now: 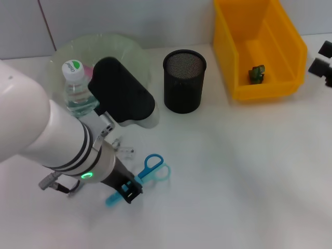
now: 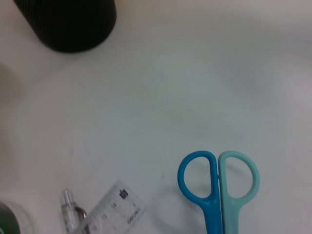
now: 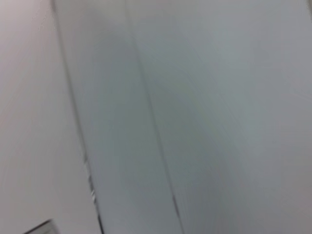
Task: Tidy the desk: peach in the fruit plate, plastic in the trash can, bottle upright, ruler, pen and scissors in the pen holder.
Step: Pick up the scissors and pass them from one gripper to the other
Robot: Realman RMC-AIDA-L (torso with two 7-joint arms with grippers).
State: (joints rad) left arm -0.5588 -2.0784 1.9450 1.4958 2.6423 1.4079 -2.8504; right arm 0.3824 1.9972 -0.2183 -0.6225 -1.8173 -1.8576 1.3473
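My left gripper [image 1: 128,190] holds the blade end of the blue and teal scissors [image 1: 152,167] just above the desk. The left wrist view shows their handles [image 2: 217,185]. A clear ruler [image 2: 115,212] lies beside them, also visible by the arm [image 1: 125,150]. The bottle [image 1: 78,88] with a green cap stands upright in front of the pale green fruit plate [image 1: 116,44]. A pink patch [image 1: 90,70] in the plate is mostly hidden. The black mesh pen holder [image 1: 184,81] stands at the back centre. A pen shows.
The yellow bin [image 1: 236,57] stands at the back right with a green crumpled item [image 1: 256,73] inside. My right gripper [image 1: 322,58] is moving at the far right edge. A silver pen lies next to the ruler.
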